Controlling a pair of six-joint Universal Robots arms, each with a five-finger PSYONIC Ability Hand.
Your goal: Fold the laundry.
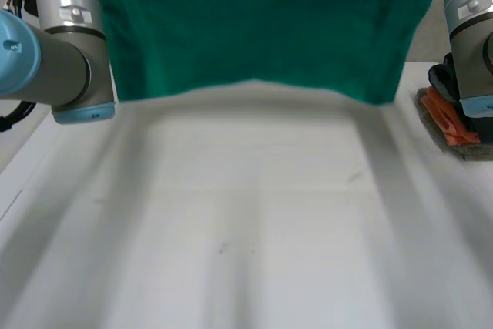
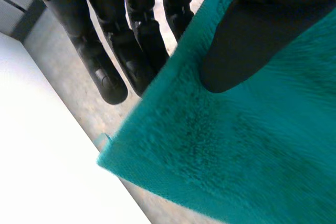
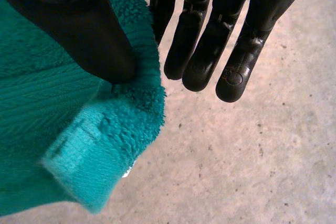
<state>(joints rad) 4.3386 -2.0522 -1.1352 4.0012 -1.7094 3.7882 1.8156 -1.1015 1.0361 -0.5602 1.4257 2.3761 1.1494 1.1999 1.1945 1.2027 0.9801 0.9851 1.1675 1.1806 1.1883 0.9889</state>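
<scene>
The green terry towel (image 1: pixel 254 21) hangs spread above the white tabletop's (image 1: pixel 254 221) far edge, one corner pinched by the left hand (image 2: pixel 247 40), another by the right hand (image 3: pixel 79 24); next, probably, lay it flat and even.

White table top (image 1: pixel 246 252), speckled grey concrete floor (image 3: pixel 252 156) beyond, orange-and-dark object (image 1: pixel 447 119) at the table's right edge

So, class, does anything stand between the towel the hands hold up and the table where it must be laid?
Nothing visible does. The left hand and right hand each pinch a corner of the towel, held up off the bare table. An orange object lies at the table's right edge, aside from the towel.
</scene>
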